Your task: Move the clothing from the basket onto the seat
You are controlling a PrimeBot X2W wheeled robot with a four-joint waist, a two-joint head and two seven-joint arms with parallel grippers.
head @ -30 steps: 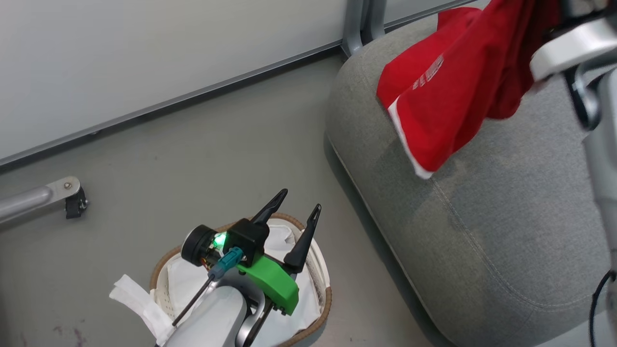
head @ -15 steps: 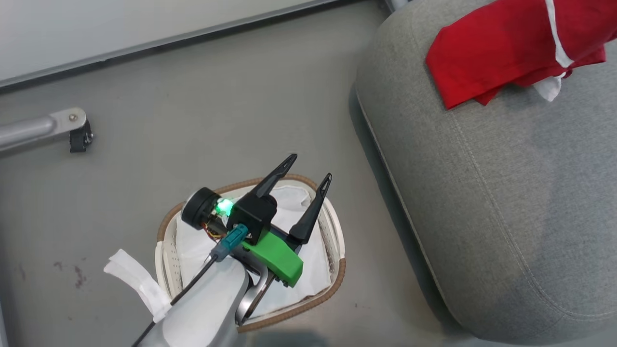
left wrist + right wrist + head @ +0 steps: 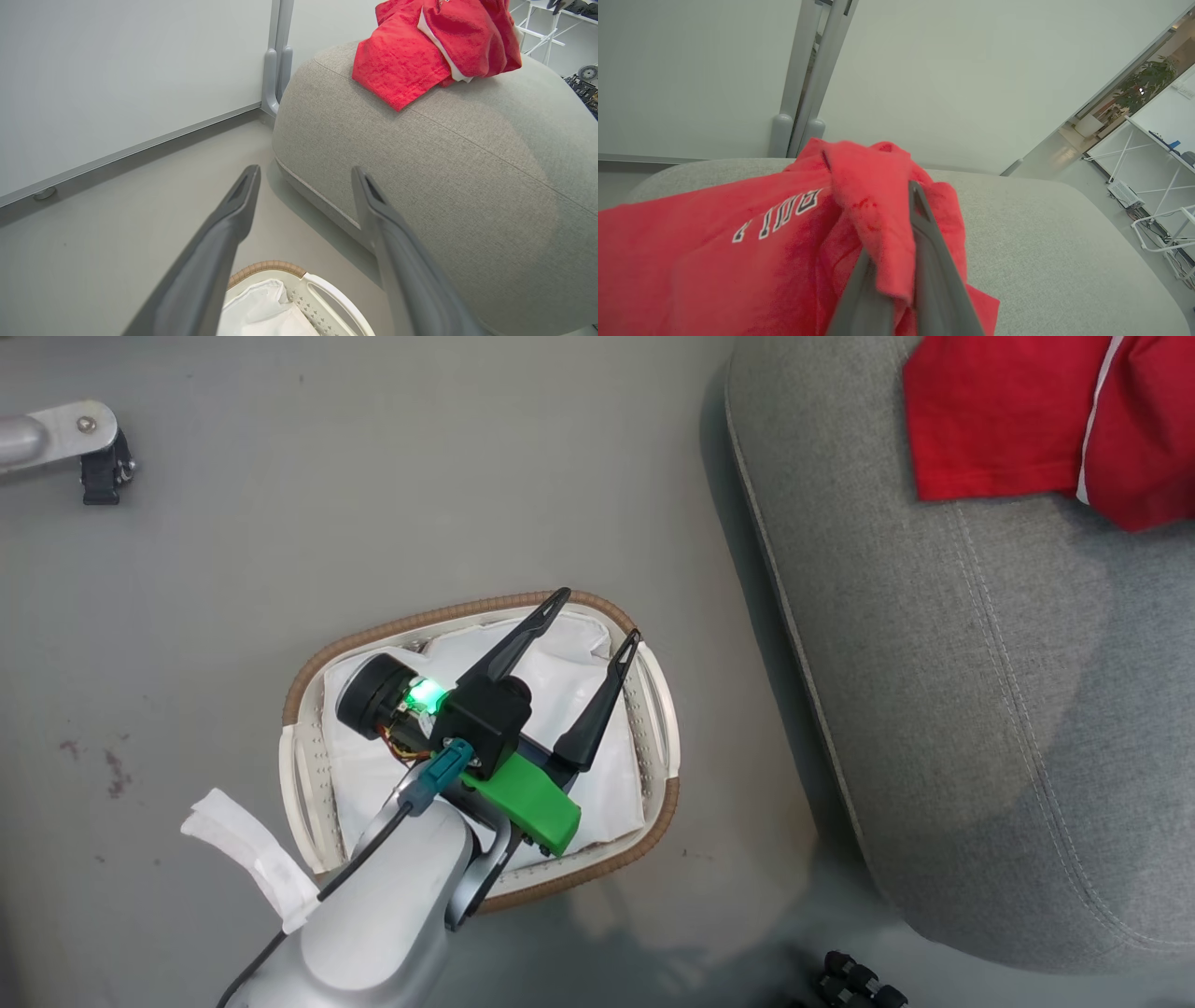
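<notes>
The red clothing (image 3: 999, 420) lies bunched on the far part of the grey seat (image 3: 980, 709), showing a white trim stripe. In the right wrist view my right gripper (image 3: 908, 196) is shut on a fold of the clothing (image 3: 738, 261), whose white lettering faces up on the seat (image 3: 1041, 242). My left gripper (image 3: 597, 614) hovers open over the basket (image 3: 392, 627), holding nothing. Inside the basket I see white lining. The left wrist view shows the open left gripper (image 3: 304, 170), the basket (image 3: 266, 267) rim below it, and the clothing (image 3: 402, 70) on top of the seat (image 3: 444, 163).
A metal leg with a black caster (image 3: 84, 448) sits on the grey floor at the far left. A white fabric strip (image 3: 247, 859) hangs off the basket's near side. Small black parts (image 3: 854, 980) lie by the seat's near edge. A wall panel and post (image 3: 275, 60) stand behind the seat.
The head camera has tilted down, shifting the whole picture. The clothing that hung from my right gripper above the seat now rests on it. My left gripper stays open over the basket.
</notes>
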